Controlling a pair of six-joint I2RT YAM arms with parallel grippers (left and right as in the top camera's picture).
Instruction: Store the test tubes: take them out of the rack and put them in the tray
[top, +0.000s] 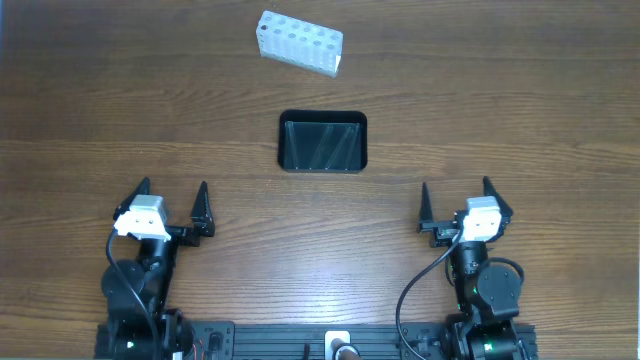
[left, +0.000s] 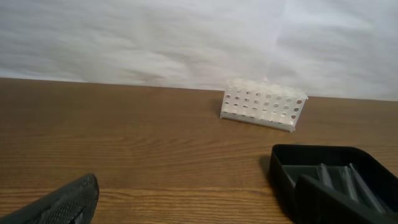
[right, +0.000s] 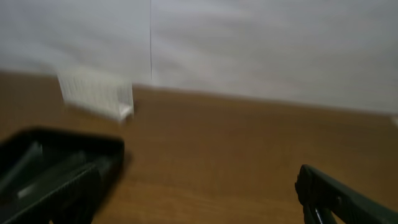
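- Closest to you: your left gripper (top: 174, 187) is raised near its base. The jaws are spread wide with nothing between them.
- Same deal on the other side. Your right gripper (top: 456, 186) is near its own base, jaws wide apart and empty. Both are well apart from the tray.
- Farther up the wooden table (top: 520, 100), roughly between the two arms, is the black tray (top: 283, 143). In the left wrist view you can see clear test tubes (left: 348, 180) lying flat inside it, side by side. I can't count them reliably, so no number from me.
- Farthest out is the white rack (top: 300, 43), sitting at an angle beyond the tray and not touching it. From above its holes look empty to me, and in the left wrist view nothing pokes up over its top.
- My read is that the job looks pretty much finished: tubes in the tray, rack seemingly cleared. If anything's left, it's a check of the rack for a straggler. One hole at its left end looks darker than the others and I can't tell why.
- Labels and writing: I can't make out any print on the rack, the tray or the tubes.
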